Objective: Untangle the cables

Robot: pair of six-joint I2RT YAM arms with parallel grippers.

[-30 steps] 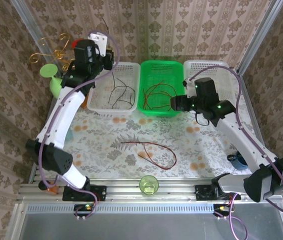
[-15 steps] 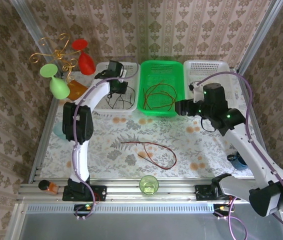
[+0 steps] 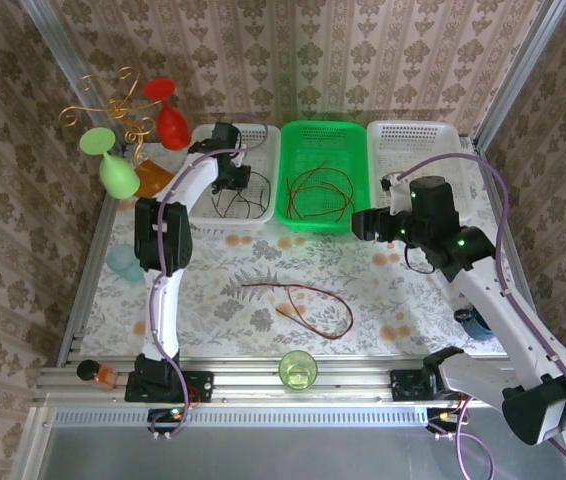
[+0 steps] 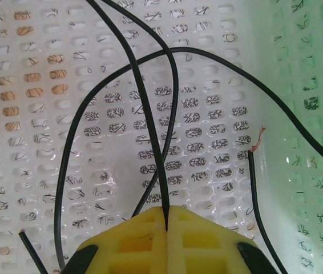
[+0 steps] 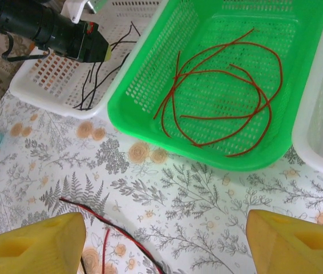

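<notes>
Left claw [image 4: 166, 218] is clenched on one black cable [image 4: 164, 200], pinched between the closed yellow pads low inside the white basket [image 3: 248, 226] at the far left of the bench [image 3: 213, 270]. Other black strands lie curled on the basket floor around it.

Procedure for this step, as judged: release only with the cable resting on the basket floor, open the jaws fully, then withdraw straight up so that neither the released strand nor its neighbours are dragged over the rim.

Right claw [image 5: 166, 228] is released, its pads spread wide, hovering over the bench just in front of the green basket [image 3: 325, 130], which holds the red cables [image 5: 176, 77]. One red and one dark cable [image 3: 303, 289] lie crossed near the middle of the bench, not yet sorted.

Changes: one second ago the left arm was raised above the far left corner with a black strand hanging from it; it has since descended into the basket. The right claw has drawn back slightly toward the near edge.
</notes>
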